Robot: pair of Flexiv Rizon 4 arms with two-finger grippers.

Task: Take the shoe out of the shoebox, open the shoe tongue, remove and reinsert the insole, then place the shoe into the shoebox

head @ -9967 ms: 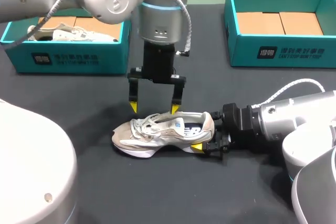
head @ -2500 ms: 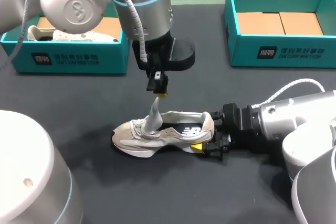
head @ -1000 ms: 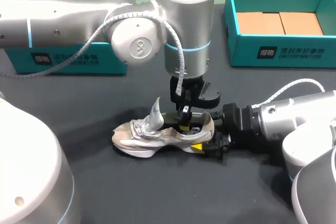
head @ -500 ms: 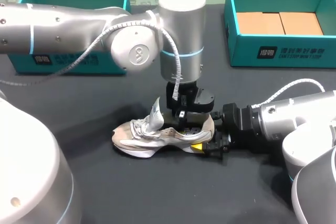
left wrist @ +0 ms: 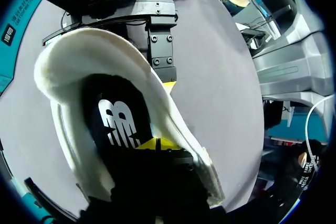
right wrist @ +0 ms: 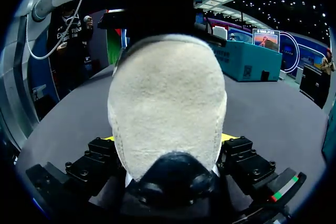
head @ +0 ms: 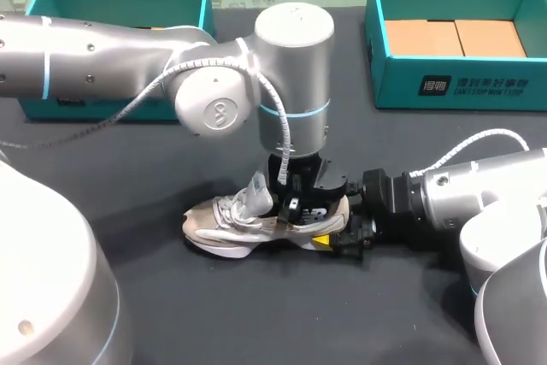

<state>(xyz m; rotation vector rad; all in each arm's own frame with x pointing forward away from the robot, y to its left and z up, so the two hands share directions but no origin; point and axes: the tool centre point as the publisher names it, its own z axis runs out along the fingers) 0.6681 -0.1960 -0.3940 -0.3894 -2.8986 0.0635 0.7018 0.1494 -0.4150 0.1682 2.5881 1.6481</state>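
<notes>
The shoe (head: 248, 228) lies midway along the counter (head: 256, 322), heel clamped in the right tool (head: 333, 230), tongue (head: 259, 192) raised, left tool (head: 292, 209) down at the insole (left wrist: 116, 121), its grip impossible to tell, so removal, reinsertion and boxing are left.

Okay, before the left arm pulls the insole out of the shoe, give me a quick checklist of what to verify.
1. Is the shoe out of its box and on the table: ok.
2. Does the right gripper clamp the heel from both sides: ok.
3. Is the tongue lifted clear of the opening: ok.
4. Is the left gripper down inside the opening, over the insole: ok.
5. Is the insole actually gripped: cannot tell, the hold is hidden inside the shoe.
</notes>
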